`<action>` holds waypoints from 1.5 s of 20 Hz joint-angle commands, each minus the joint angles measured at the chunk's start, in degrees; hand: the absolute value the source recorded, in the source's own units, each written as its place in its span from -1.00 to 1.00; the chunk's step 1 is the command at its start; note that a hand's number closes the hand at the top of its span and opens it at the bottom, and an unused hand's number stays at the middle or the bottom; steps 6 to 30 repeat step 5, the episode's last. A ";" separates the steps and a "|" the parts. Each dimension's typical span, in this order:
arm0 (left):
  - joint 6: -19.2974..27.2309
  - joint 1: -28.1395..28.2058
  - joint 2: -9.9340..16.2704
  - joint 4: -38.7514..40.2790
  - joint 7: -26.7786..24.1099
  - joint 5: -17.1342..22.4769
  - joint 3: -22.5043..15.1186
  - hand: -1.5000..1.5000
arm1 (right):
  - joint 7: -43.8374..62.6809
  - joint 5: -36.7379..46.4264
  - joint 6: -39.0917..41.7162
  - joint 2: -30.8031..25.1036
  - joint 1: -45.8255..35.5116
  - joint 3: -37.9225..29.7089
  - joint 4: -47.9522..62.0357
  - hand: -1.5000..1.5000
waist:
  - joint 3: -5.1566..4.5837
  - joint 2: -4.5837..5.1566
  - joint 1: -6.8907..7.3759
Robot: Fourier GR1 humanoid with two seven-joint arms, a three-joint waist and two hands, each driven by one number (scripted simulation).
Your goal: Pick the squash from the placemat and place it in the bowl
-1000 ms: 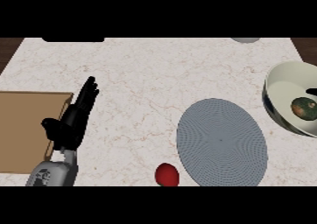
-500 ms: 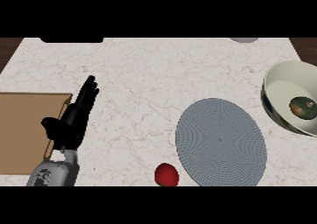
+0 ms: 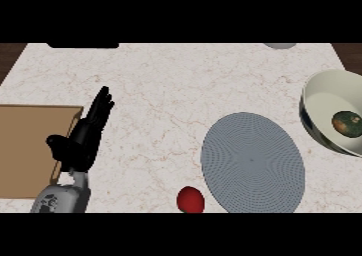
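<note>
Black fingers (image 3: pixel 95 116) of the left hand (image 3: pixel 82 141) stood straight and apart, holding nothing, above the tabletop (image 3: pixel 169 80). Far to their right, past the bare grey placemat (image 3: pixel 252 161), the squash (image 3: pixel 348 123) already lay inside the bowl (image 3: pixel 320 95). The right hand was out of sight.

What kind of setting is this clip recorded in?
Most likely a kitchen counter: a pale marble-patterned countertop holding a grey placemat, a cream bowl with a squash in it, and a wooden board beside the left hand.
</note>
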 commanded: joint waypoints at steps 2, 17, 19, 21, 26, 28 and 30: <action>-0.18 1.62 -0.30 -1.03 0.03 -1.15 -0.54 0.00 | -2.72 0.20 4.82 -1.21 -0.02 -0.35 2.89 -1.00 | -0.01 -0.02 0.15; -0.72 -1.67 0.69 -1.50 2.73 -0.57 0.75 0.00 | -8.00 1.29 4.48 0.59 4.28 0.61 1.34 -1.00 | 0.00 -0.05 -0.19; -0.72 -1.67 0.69 -1.50 2.73 -0.57 0.75 0.00 | -8.00 1.29 4.48 0.59 4.28 0.61 1.34 -1.00 | 0.00 -0.05 -0.19; -0.72 -1.67 0.69 -1.50 2.73 -0.57 0.75 0.00 | -8.00 1.29 4.48 0.59 4.28 0.61 1.34 -1.00 | 0.00 -0.05 -0.19; -0.72 -1.67 0.69 -1.50 2.73 -0.57 0.75 0.00 | -8.00 1.29 4.48 0.59 4.28 0.61 1.34 -1.00 | 0.00 -0.05 -0.19; -0.72 -1.67 0.69 -1.50 2.73 -0.57 0.75 0.00 | -8.00 1.29 4.48 0.59 4.28 0.61 1.34 -1.00 | 0.00 -0.05 -0.19; -0.72 -1.67 0.69 -1.50 2.73 -0.57 0.75 0.00 | -8.00 1.29 4.48 0.59 4.28 0.61 1.34 -1.00 | 0.00 -0.05 -0.19</action>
